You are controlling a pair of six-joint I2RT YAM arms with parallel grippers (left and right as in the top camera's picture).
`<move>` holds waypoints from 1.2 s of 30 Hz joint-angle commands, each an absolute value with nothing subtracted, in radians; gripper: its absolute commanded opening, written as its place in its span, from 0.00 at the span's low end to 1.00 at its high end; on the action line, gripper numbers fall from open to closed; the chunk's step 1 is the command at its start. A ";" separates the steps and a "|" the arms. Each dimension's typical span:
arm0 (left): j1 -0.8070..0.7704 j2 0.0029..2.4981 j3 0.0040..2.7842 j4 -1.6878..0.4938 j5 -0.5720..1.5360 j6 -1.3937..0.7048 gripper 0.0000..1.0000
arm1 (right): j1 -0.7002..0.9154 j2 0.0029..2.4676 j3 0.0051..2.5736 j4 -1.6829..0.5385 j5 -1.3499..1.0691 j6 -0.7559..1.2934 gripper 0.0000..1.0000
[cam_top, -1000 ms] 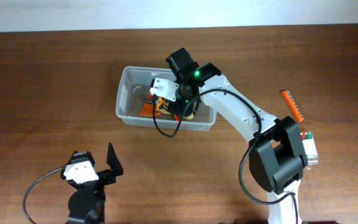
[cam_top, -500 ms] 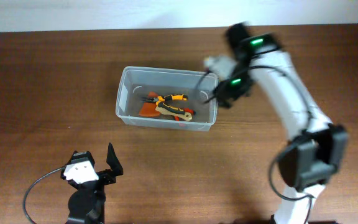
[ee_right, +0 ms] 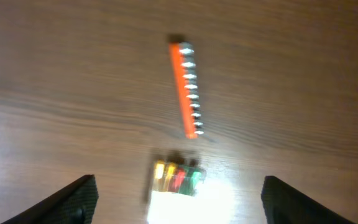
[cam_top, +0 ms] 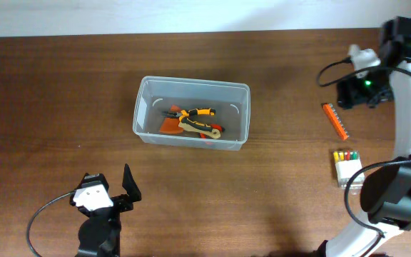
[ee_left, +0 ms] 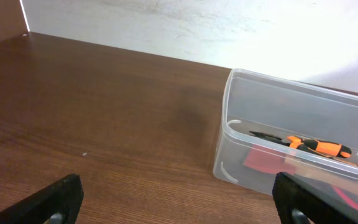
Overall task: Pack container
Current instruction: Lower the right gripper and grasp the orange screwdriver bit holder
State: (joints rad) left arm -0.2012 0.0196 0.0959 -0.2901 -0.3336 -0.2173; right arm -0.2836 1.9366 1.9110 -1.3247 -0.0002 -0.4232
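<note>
The clear bluish container (cam_top: 143,114) stands mid-table and holds orange-and-black pliers (cam_top: 193,113) and other orange tools. It also shows in the left wrist view (ee_left: 229,134). My right gripper (cam_top: 361,91) is open and empty, high over the right side, above an orange bit holder (cam_top: 335,120) and a small white box of coloured bits (cam_top: 347,167). The right wrist view shows the holder (ee_right: 186,89) and the box (ee_right: 179,186) below, between the open fingers (ee_right: 179,199). My left gripper (cam_top: 120,187) is open and empty near the front edge, left of the container.
A pale wall runs along the table's far edge (ee_left: 166,28). The right arm's base and links (cam_top: 391,196) stand at the right front, close to the small white box.
My right gripper has left the container, where it was a second ago, and swung up and to the right over the bit holder. The pliers lie in the container. The left arm has not moved.
</note>
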 commanded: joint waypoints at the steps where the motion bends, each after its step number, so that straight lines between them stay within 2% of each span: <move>1: -0.205 0.014 0.093 -0.292 -0.337 -0.208 0.99 | -0.323 1.941 1.857 -1.275 -0.007 -0.428 0.81; 9: -0.205 0.014 0.093 -0.292 -0.337 -0.208 0.99 | -0.345 1.987 1.721 -1.132 -0.007 -0.471 0.80; 12: -0.205 0.014 0.093 -0.292 -0.337 -0.208 0.99 | -0.345 2.012 1.669 -1.073 -0.006 -0.490 0.72; 19: -0.205 0.014 0.093 -0.292 -0.337 -0.208 0.99 | -0.345 2.053 1.549 -0.925 -0.007 -0.524 0.70; 36: -0.205 0.014 0.093 -0.292 -0.337 -0.208 0.99 | -0.332 2.162 1.513 -0.830 -0.049 -0.524 0.63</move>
